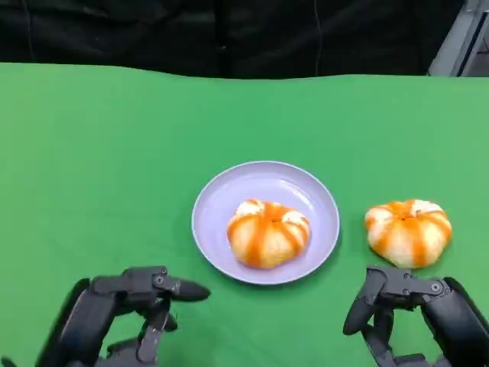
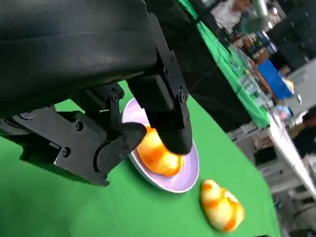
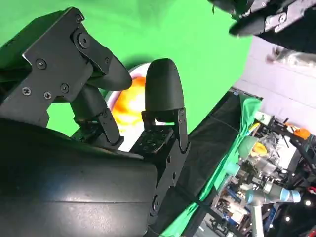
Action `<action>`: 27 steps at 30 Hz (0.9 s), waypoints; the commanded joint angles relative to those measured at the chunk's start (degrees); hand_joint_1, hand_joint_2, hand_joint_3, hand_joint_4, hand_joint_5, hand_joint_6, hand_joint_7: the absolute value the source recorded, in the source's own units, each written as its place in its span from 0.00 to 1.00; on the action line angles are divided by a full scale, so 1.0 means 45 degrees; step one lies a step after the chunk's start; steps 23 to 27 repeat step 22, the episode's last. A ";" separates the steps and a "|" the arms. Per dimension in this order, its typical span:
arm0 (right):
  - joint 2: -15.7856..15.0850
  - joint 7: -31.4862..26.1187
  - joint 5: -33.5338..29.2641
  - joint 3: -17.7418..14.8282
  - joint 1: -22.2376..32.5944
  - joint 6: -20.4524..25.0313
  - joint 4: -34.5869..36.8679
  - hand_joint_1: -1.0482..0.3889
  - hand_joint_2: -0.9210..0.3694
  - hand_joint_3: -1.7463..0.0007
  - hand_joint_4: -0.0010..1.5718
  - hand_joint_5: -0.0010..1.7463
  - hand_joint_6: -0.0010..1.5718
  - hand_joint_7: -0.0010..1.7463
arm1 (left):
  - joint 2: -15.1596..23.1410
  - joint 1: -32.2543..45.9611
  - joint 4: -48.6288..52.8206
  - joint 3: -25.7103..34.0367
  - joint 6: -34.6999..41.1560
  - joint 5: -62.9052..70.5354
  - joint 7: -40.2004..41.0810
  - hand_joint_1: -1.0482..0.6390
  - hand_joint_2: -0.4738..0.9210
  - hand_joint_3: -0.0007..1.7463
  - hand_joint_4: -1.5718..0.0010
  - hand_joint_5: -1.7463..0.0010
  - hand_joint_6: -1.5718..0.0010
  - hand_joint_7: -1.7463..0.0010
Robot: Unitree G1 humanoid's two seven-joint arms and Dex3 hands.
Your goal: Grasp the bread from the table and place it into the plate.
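The bread roll on the tabletop [image 1: 409, 232] lies on the green tabletop [image 1: 99, 168], just beside the right rim of the lavender plate [image 1: 221, 200] and apart from it. It sits directly ahead of the right hand [image 1: 416, 313], toward the far edge of the tabletop, with a narrow strip of green cloth between the fingertips and the near side of the roll. The left hand [image 1: 122, 317] is well apart from this roll, with the plate between them, so the right hand is judged the nearer one for the grasp. The roll is round and domed, with orange glaze stripes fanning from its top; no long axis can be made out, so approach direction is not constrained by shape.

1 bread roll in the plate [image 1: 267, 232] already rests right of the plate's centre. Free plate surface remains on the left and far sides.

Right hand pose: low at the near edge of the tabletop, fingers nearly closed and holding nothing, fingertips pointing toward the roll. Left hand pose: low at the near edge, left of the plate, fingers apart and holding nothing, 1 finger extended toward the plate.

Judged next move: short forward reach by the right hand, then closure over the roll.
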 commanded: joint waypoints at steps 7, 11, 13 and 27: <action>-0.0302 0.0132 0.0214 -0.0163 0.0079 0.0039 -0.0098 0.73 0.48 0.23 0.58 0.98 0.55 0.72 | -0.1066 0.0770 0.0321 0.0214 -0.0771 -0.0615 0.0634 0.61 0.57 0.86 0.44 0.00 0.51 0.09; -0.0300 0.0221 0.0380 -0.0147 0.0070 0.0000 -0.0018 0.74 0.48 0.22 0.58 0.96 0.55 0.72 | -0.1079 0.0614 0.0459 0.0287 -0.0875 -0.0459 0.0642 0.60 0.56 0.86 0.43 0.00 0.51 0.08; -0.0301 0.0252 0.0426 -0.0151 0.0066 -0.0023 0.0003 0.74 0.48 0.22 0.58 0.96 0.55 0.72 | -0.1125 0.0568 0.0545 0.0282 -0.0882 -0.0577 0.0580 0.61 0.56 0.86 0.43 0.00 0.51 0.09; -0.0441 0.0201 0.0291 -0.0258 0.0024 -0.0270 0.0153 0.74 0.48 0.23 0.58 0.96 0.56 0.71 | -0.1186 0.0387 0.0745 0.0245 -0.1034 -0.0330 0.0643 0.62 0.54 0.88 0.43 0.00 0.51 0.11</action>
